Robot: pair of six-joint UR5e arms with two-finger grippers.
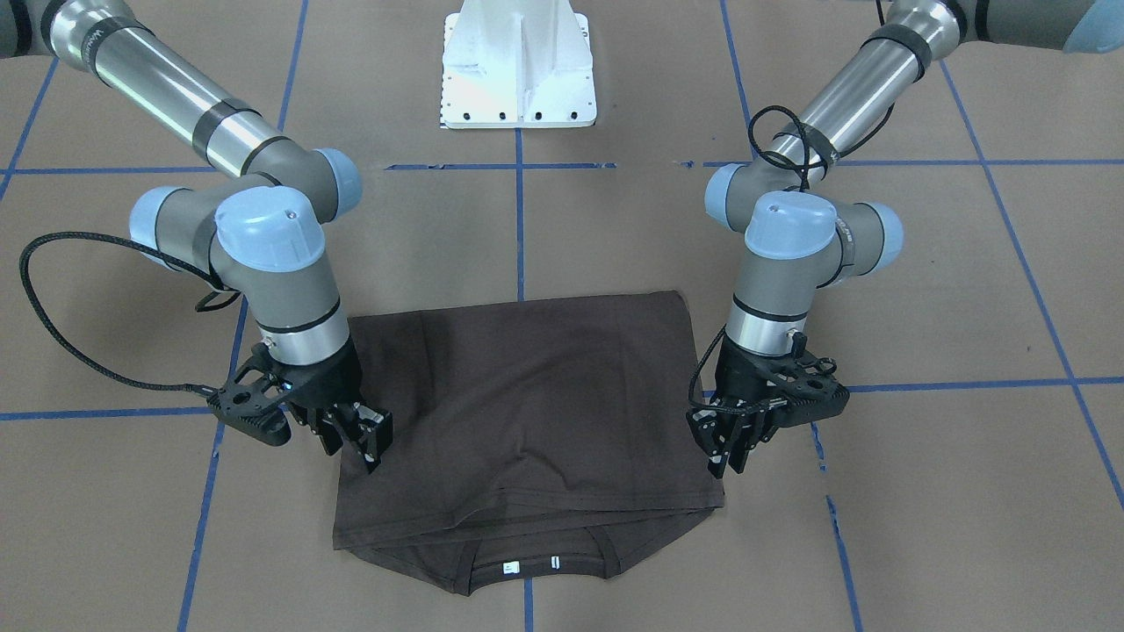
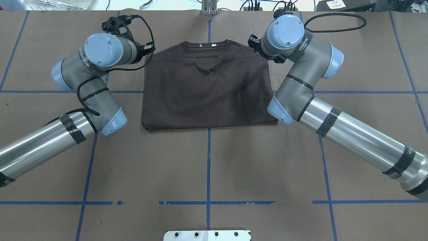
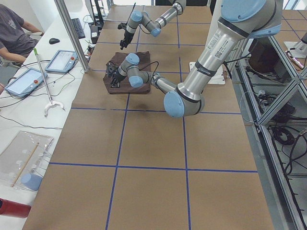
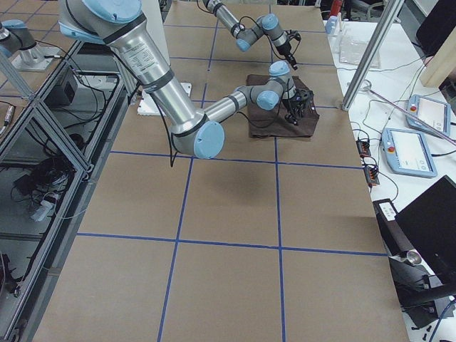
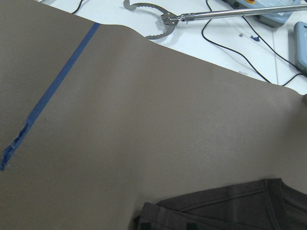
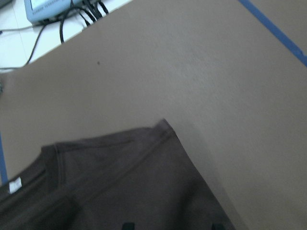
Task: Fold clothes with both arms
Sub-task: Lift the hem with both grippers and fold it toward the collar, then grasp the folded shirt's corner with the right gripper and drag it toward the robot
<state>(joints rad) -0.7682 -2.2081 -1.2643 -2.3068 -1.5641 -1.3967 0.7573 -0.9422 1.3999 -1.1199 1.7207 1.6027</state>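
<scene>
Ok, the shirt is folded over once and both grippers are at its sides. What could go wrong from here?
1. The right gripper and left gripper hang close to the side edges of the T-shirt; pulling away, either might snag and drag the top layer.
2. The top layer's edge sags in the middle and stops short of the collar, so the next fold may come out uneven.

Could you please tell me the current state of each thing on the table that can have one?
Dark grey-brown cotton T-shirt: folded in half, lying flat on the brown paper-covered table, ribbed collar and small white neck tag left uncovered.
Left black two-finger gripper: open, at one side edge of the shirt.
Right black two-finger gripper: open, fingertips apart over the opposite side edge.
</scene>
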